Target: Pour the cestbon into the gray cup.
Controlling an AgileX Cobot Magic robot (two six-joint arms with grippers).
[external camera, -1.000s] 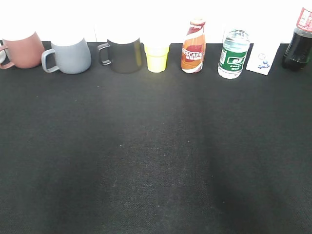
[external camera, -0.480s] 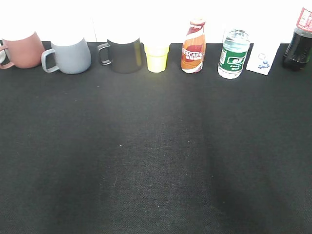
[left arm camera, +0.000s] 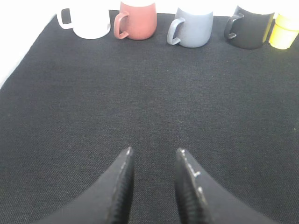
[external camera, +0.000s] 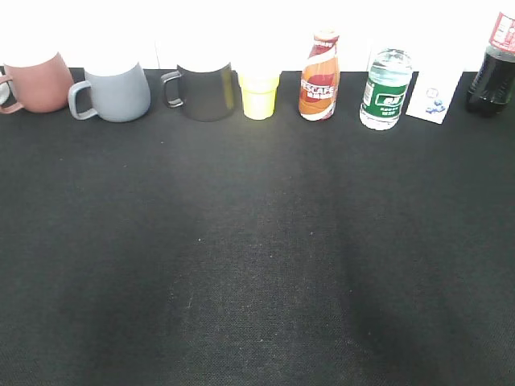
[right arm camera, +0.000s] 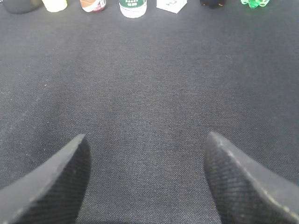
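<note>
The cestbon (external camera: 386, 88), a clear bottle with a green label, stands upright at the back right of the black cloth; its base also shows in the right wrist view (right arm camera: 133, 7). The gray cup (external camera: 117, 91) stands at the back left, handle to the left, and shows in the left wrist view (left arm camera: 194, 29). My left gripper (left arm camera: 154, 151) is open and empty over bare cloth, far short of the cups. My right gripper (right arm camera: 145, 140) is wide open and empty, far short of the bottles. Neither gripper shows in the exterior view.
Along the back edge stand a reddish-pink mug (external camera: 36, 80), a black mug (external camera: 205, 91), a yellow cup (external camera: 259, 93), an orange-brown Nescafe bottle (external camera: 319, 76), a white carton (external camera: 434, 96) and a dark cola bottle (external camera: 491, 68). A white mug (left arm camera: 88, 21) stands further left. A green object (right arm camera: 254, 3) lies far right.
</note>
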